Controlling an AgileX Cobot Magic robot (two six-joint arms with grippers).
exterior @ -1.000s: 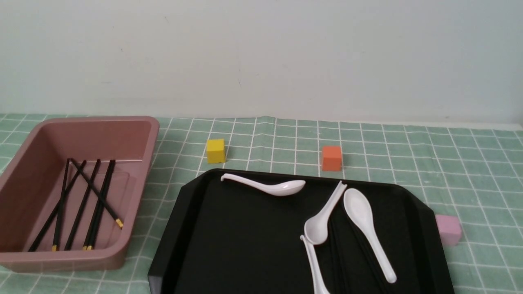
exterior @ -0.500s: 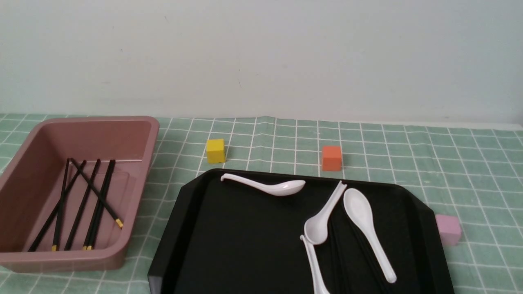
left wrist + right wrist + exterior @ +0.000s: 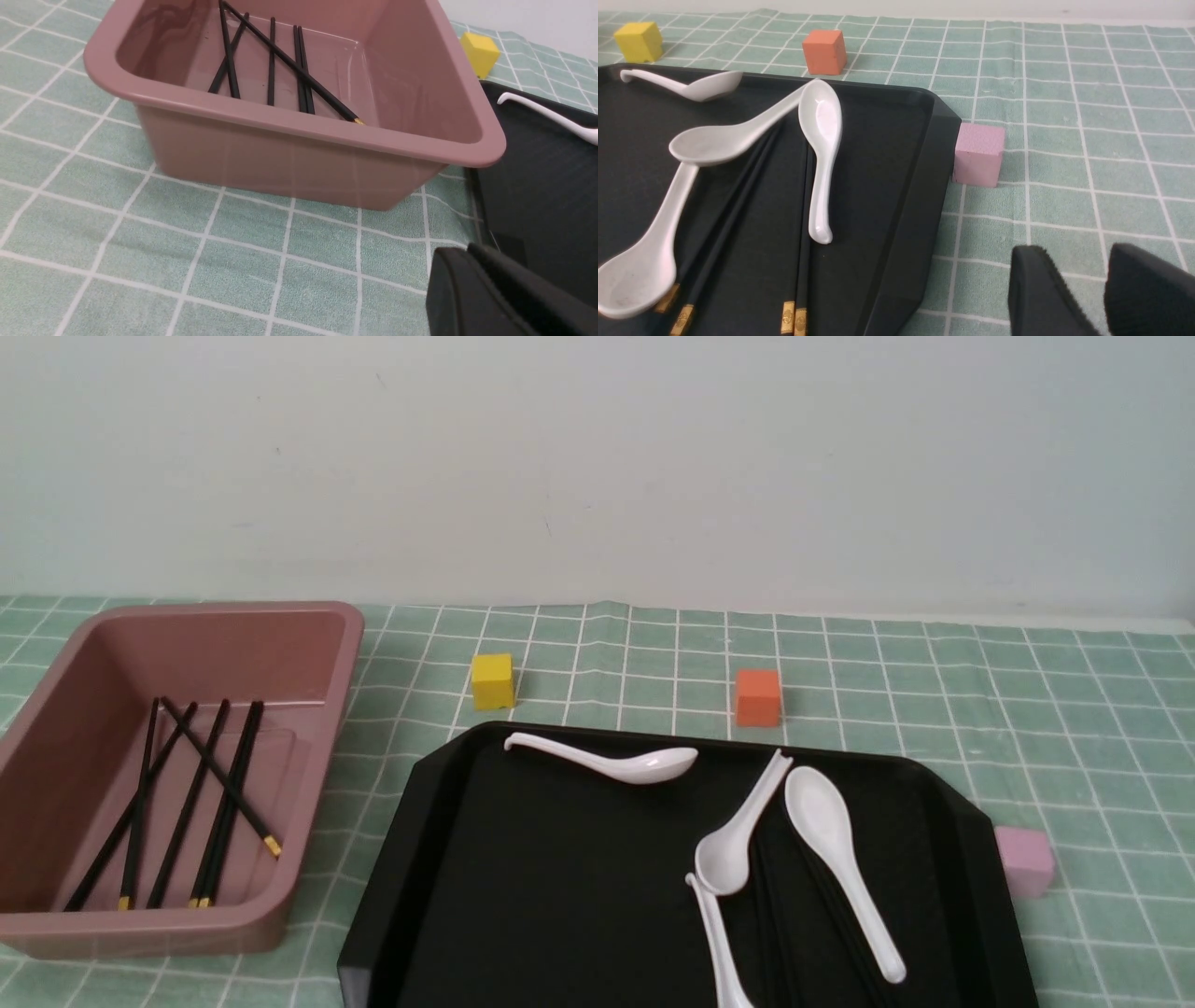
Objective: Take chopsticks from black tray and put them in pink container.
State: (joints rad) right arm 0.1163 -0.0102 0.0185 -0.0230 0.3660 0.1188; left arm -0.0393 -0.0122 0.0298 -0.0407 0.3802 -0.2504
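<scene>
The black tray (image 3: 560,896) lies at the front centre of the table. Several black chopsticks (image 3: 793,318) with gold ends rest in its right part, partly under white spoons (image 3: 821,140). To the left stands the pink container (image 3: 215,612), with several more chopsticks (image 3: 191,803) lying on its floor. Neither gripper appears in the front view. My left gripper (image 3: 467,254) is shut and empty, low over the cloth between the container's near corner (image 3: 467,154) and the tray's edge (image 3: 537,186). My right gripper (image 3: 1076,254) is open and empty over the cloth, just off the tray's right rim (image 3: 920,186).
Several white spoons (image 3: 836,859) lie on the tray. A yellow cube (image 3: 492,680) and an orange cube (image 3: 757,697) sit behind the tray. A pale pink cube (image 3: 1023,861) touches the tray's right rim. Green checked cloth (image 3: 1074,728) covers the table up to the wall.
</scene>
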